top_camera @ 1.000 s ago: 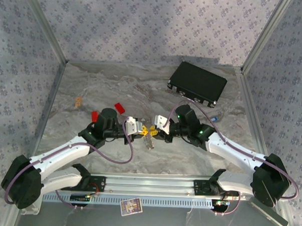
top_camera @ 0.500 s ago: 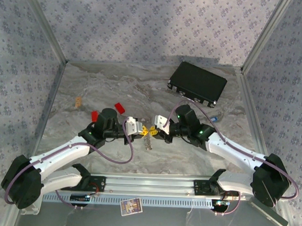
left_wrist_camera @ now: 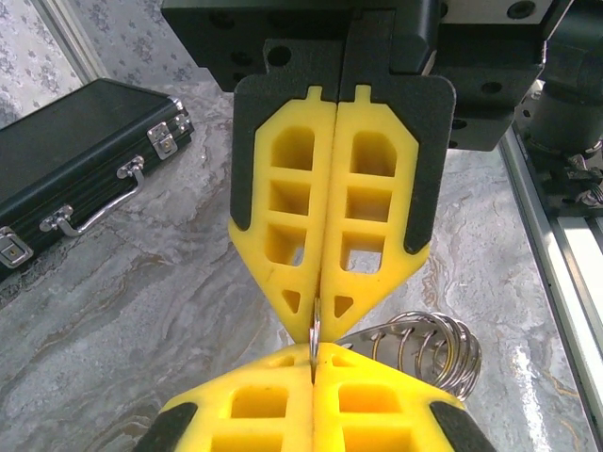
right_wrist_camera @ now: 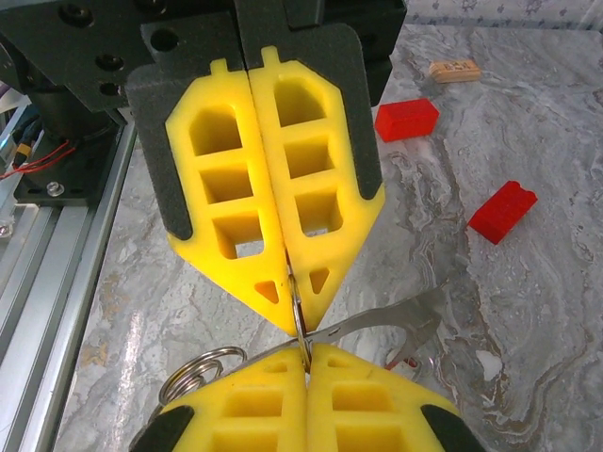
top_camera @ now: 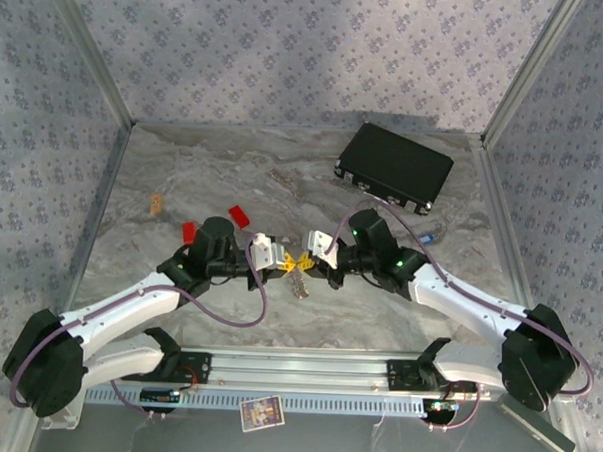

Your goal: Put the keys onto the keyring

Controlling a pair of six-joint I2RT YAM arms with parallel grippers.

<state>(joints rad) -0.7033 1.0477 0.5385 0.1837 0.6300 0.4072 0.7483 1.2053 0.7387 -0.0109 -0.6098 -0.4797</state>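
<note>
Yellow pads of the left claw [top_camera: 286, 262] are pressed flat together, tip to tip with the other claw over mid-table. In the left wrist view a thin wire loop of the keyring [left_wrist_camera: 315, 335] stands edge-on in the seam. The rest of the ring, a bunch of silvery coils [left_wrist_camera: 429, 344], bulges out just beside the tips. Behind the left arm lie two red blocks [top_camera: 240, 216], untouched. Change over the last second: the right claw [top_camera: 306, 263] was slightly parted and has now closed fully, while both arms have barely shifted in the top view. It now pinches the same wire loop from the opposite side, so the ring is caught between two facing pinches and hangs clear of the table [top_camera: 184, 171]. I read this as the ring secured for working a key along the coil, not yet as a key threaded. From the right wrist camera a silvery key [right_wrist_camera: 400, 315] juts out sideways, touching the right claw's tips. Whether the pads also catch its head I cannot tell. Farther right, near the black case [top_camera: 394, 166], lies a small bluish item [top_camera: 433, 235], well apart from both claws and too small to name.
</note>
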